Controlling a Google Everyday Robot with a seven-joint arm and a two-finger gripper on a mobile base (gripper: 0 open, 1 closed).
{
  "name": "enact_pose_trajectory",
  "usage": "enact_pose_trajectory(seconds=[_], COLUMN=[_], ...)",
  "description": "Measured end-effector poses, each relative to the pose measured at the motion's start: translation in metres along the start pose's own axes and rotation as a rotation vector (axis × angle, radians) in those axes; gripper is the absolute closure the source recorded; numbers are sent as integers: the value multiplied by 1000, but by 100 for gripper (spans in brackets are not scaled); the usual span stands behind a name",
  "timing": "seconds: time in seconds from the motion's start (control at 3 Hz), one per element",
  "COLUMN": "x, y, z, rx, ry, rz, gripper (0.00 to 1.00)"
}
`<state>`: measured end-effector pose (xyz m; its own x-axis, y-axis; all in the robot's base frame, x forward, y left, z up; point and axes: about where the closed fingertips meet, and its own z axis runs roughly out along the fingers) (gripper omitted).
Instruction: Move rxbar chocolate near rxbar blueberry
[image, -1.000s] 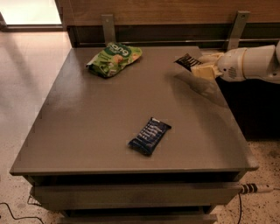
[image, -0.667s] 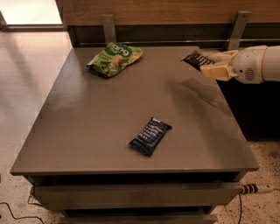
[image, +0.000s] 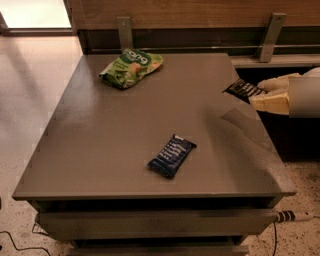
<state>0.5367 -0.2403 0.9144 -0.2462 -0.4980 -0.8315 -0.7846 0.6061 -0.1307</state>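
The rxbar blueberry (image: 171, 155), a dark navy wrapper with pale lettering, lies flat on the grey table (image: 100, 145) near its front edge, a little right of centre. My gripper (image: 262, 93) is at the table's right edge, with cream fingers (image: 270, 102) shut on the rxbar chocolate (image: 242, 89), a slim black wrapper with white stripes. The bar is held in the air above the right edge and sticks out to the left of the fingers. It is well to the upper right of the blue bar.
A green snack bag (image: 131, 67) lies at the back of the table, left of centre. A wooden wall with two metal brackets (image: 124, 31) runs behind the table. A dark gap and floor lie past the right edge. Drawers sit under the tabletop.
My gripper has moved to the right with the black bar, from over the table's back right area to its right edge. The blue bar and green bag have not moved.
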Motion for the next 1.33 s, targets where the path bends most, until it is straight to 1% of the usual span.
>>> enact_pose_trajectory(seconds=[0.33, 0.67, 1.0, 1.33], x=[23, 42, 54, 66], y=[37, 78, 109, 145], z=[-12, 1, 26, 53], rx=[-37, -113, -194, -285], ry=[70, 119, 125, 99], rz=[28, 34, 23, -8], gripper=[100, 100, 100, 98])
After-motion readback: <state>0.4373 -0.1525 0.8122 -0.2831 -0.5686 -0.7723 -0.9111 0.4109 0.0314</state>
